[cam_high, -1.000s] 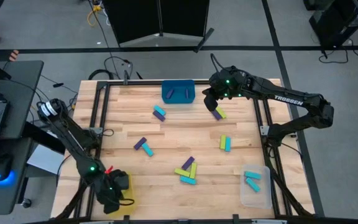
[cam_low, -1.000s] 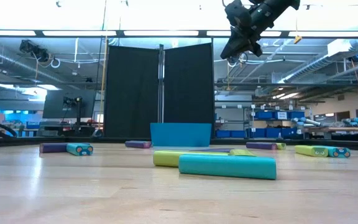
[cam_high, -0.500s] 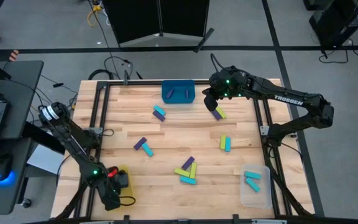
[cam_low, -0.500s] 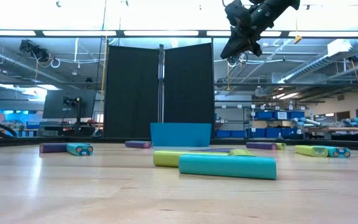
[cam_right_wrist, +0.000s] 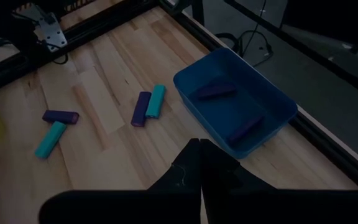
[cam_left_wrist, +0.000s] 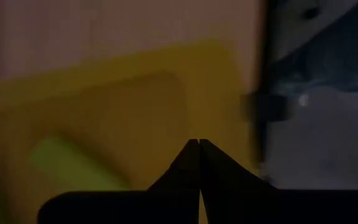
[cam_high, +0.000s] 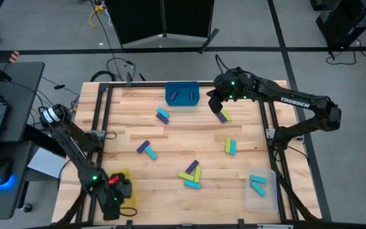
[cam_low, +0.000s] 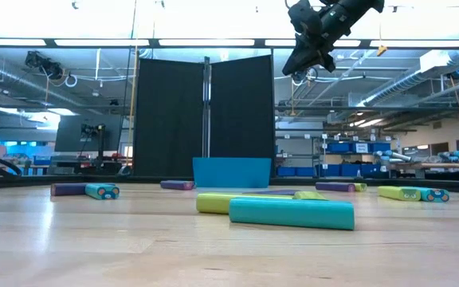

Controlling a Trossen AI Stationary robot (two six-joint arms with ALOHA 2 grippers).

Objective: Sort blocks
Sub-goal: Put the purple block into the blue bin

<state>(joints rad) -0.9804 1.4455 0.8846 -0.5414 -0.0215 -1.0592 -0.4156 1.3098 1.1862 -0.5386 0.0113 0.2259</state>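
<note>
Blocks lie flat and scattered on the wooden table: a purple and cyan pair (cam_high: 162, 115), a purple and lime pair (cam_high: 223, 116), a lime and cyan pair (cam_high: 230, 147), another purple and cyan pair (cam_high: 147, 150), and a mixed cluster (cam_high: 191, 173). My right gripper (cam_high: 212, 104) hangs shut high above the table (cam_low: 297, 68), beside the blue bin (cam_right_wrist: 235, 106), which holds two purple blocks (cam_right_wrist: 215, 91). My left gripper (cam_left_wrist: 199, 144) is shut and empty over the yellow bin (cam_high: 123, 175) at the near left corner. Two lime blocks lie in that bin.
A clear bin (cam_high: 261, 191) at the near right corner holds cyan blocks (cam_high: 257, 184). The blue bin (cam_high: 182, 93) stands at the far edge. A black frame rail (cam_high: 100, 127) runs along the table's sides. Bare wood lies between the groups of blocks.
My left arm has drawn back a little toward the table's near edge over the yellow bin, uncovering more of the bin's far part. The right arm and the blocks have kept still.
</note>
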